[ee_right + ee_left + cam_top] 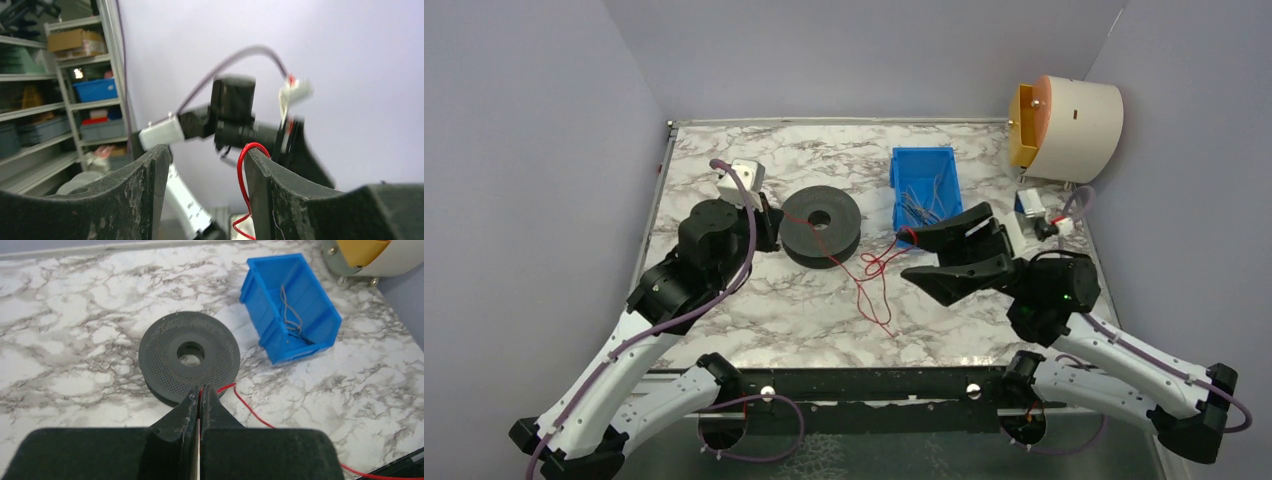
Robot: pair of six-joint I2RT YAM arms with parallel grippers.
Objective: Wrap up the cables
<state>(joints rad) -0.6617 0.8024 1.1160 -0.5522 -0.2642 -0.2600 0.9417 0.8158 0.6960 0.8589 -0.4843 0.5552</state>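
Observation:
A black spool (821,225) lies flat on the marble table. A thin red cable (876,283) runs from it in loose loops toward the table's front. In the left wrist view my left gripper (201,391) is shut on the red cable (252,411) right at the near rim of the spool (189,352). From above, the left gripper (770,226) sits at the spool's left side. My right gripper (911,257) stands open to the right of the loops. In the right wrist view the right gripper (207,152) has a loop of the cable (242,172) hooked over one fingertip (257,162).
A blue bin (902,183) holding several thin wires stands behind the right gripper, also seen as the bin (320,335) from the left wrist. A cream and orange drum (1069,125) sits at the back right corner. The small white box (1030,205) near it is my right wrist camera. Grey walls close three sides.

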